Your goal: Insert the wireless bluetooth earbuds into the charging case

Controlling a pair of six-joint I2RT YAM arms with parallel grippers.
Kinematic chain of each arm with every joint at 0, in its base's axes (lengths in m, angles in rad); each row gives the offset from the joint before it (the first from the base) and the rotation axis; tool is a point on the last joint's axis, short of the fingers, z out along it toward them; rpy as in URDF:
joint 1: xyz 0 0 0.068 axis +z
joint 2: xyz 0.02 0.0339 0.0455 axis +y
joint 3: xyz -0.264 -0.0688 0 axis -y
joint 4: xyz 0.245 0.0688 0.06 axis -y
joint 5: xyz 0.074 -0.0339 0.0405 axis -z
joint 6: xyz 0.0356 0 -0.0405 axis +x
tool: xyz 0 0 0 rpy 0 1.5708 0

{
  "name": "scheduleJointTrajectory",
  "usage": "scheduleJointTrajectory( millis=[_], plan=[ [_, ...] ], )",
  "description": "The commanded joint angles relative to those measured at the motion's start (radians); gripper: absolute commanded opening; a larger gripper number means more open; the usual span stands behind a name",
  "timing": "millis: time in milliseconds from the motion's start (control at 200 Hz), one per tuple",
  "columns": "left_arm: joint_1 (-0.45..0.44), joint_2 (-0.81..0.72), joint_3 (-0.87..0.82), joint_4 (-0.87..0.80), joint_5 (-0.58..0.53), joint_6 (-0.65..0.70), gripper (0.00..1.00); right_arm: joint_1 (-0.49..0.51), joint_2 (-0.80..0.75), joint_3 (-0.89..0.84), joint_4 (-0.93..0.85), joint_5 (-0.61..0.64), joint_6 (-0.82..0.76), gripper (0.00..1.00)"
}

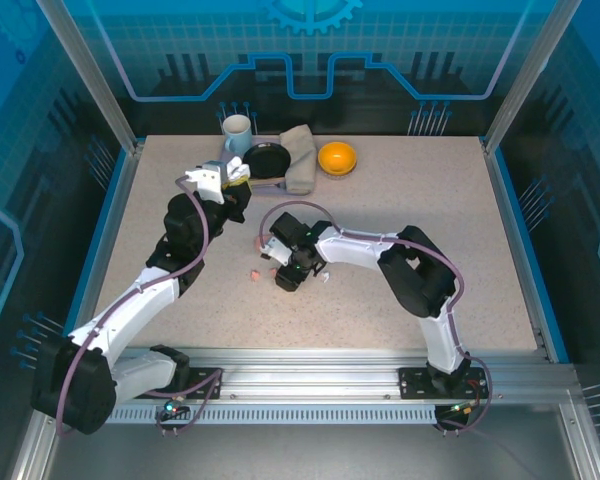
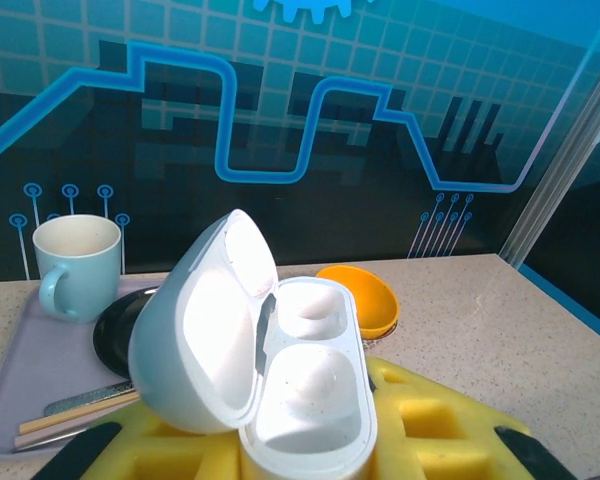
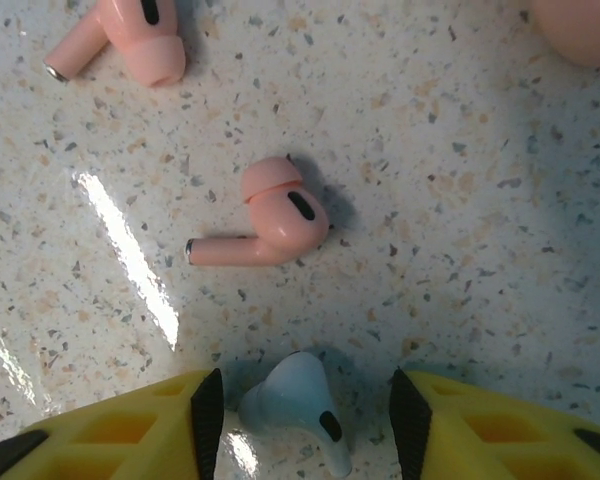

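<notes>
My left gripper (image 2: 305,442) pinches the white charging case (image 2: 280,350), its lid open, raised near the far-left tray (image 2: 10,400). My right gripper (image 3: 300,425), jaws spread, straddles a white earbud (image 3: 290,400) mid-table (image 1: 430,200). Two pink earbuds (image 3: 270,215) (image 3: 120,45) lie left of it.

We see one earbud (image 3: 295,405) on the table (image 3: 460,250), between the fingers of the right gripper (image 3: 306,420). A second earbud (image 3: 270,220) lies just past it, and a third earbud (image 3: 120,45) farther off to the left. The charging case (image 2: 310,390) sits in the left gripper (image 2: 310,455). Behind it the mug (image 2: 77,262) stands on the tray (image 2: 30,360) at the left, and the bowl (image 2: 365,295) sits at the right.
</notes>
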Motion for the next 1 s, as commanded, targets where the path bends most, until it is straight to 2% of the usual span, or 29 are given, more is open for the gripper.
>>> scheduleJointTrajectory(
  millis=[0,280,495,690,995],
  plan=[
    [0.012,-0.018,0.033,0.018,0.016,-0.017,0.0,-0.014,0.035,0.02,-0.017,-0.033,-0.01,0.47],
    [0.013,-0.018,0.031,0.022,0.02,-0.022,0.0,-0.036,0.009,-0.011,-0.016,-0.054,0.009,0.33],
    [0.014,-0.014,0.03,0.025,0.028,-0.03,0.0,-0.061,-0.045,-0.059,0.012,-0.099,0.094,0.24],
    [0.013,-0.012,0.031,0.025,0.039,-0.037,0.0,-0.113,-0.091,-0.126,0.08,-0.196,0.264,0.18],
    [0.013,-0.013,0.028,0.022,0.055,-0.055,0.0,-0.233,-0.172,-0.263,0.267,-0.393,0.581,0.19]
  ],
)
